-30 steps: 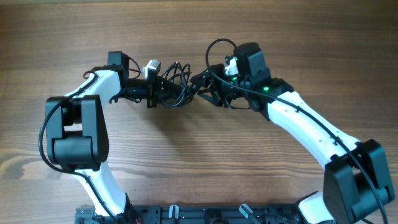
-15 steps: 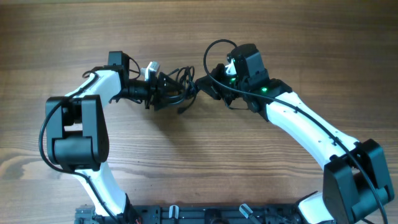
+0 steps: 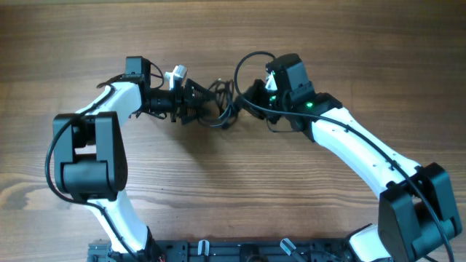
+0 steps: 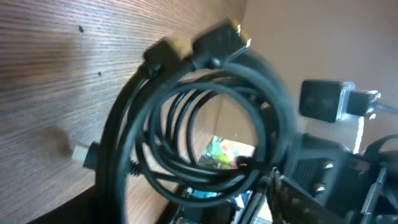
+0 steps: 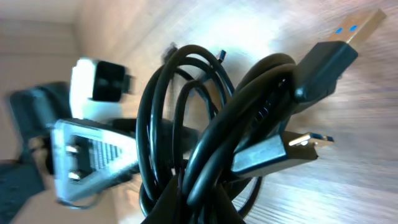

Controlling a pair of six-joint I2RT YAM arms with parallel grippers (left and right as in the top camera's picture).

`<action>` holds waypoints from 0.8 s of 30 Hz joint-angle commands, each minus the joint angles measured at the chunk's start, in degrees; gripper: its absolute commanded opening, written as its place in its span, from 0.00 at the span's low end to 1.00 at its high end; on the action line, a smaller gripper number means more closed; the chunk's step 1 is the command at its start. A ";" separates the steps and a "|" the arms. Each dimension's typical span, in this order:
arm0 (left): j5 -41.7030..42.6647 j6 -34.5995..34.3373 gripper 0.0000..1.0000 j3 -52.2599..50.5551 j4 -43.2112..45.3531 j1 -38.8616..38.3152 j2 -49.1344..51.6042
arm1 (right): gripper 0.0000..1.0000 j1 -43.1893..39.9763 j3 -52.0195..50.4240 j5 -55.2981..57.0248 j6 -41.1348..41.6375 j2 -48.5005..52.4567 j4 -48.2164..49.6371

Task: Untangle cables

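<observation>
We'd say we've barely started: the cables [image 3: 217, 106] sit in one knotted coil at the table's [image 3: 240, 196] far middle, the right gripper [image 3: 240, 102] pinching their right end, the left gripper [image 3: 195, 103] looking spread alongside, nothing separated yet.

Both arms have smooth white shells on the long links and black housings at the joints. The left arm [image 3: 120, 98] has a big black boxy joint near its base, and a thin black wire [image 3: 49, 156] makes a loop beside it. The right arm [image 3: 349, 138] carries a small green light [image 3: 309, 104] on its black wrist block, and a black wire runs along its white link. The left tool [image 3: 198, 102] is black, with a small white-grey part above it.
</observation>
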 commanded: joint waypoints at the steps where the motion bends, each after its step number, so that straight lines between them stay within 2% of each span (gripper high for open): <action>1: -8.09 -2.78 0.73 0.07 0.15 0.15 -6.58 | 0.05 -0.92 2.38 2.01 -7.15 0.33 -5.51; 5: -20.55 -9.18 0.73 0.07 -0.39 0.11 -14.58 | 0.05 -1.01 8.52 6.19 -12.83 0.33 -15.47; 9: -32.52 -13.99 0.73 0.07 -2.16 -0.26 -22.01 | 0.05 -1.01 12.50 8.87 -15.43 0.33 -21.33; 10: -33.59 -14.49 0.71 0.07 -2.47 -0.42 -23.19 | 0.05 -1.01 12.72 8.79 -16.00 0.33 -21.33; 13: -34.82 -16.33 0.55 0.07 -3.58 -1.68 -26.80 | 0.05 -0.98 12.74 7.69 -16.59 0.37 -20.44; 17: -34.99 -23.34 0.41 0.07 -6.10 -4.48 -27.19 | 0.04 -0.74 12.74 2.62 -19.89 0.39 -18.05; 24: -34.95 -30.23 0.37 0.07 -6.32 -11.72 -26.88 | 0.04 0.48 12.68 2.64 -20.13 0.55 -16.09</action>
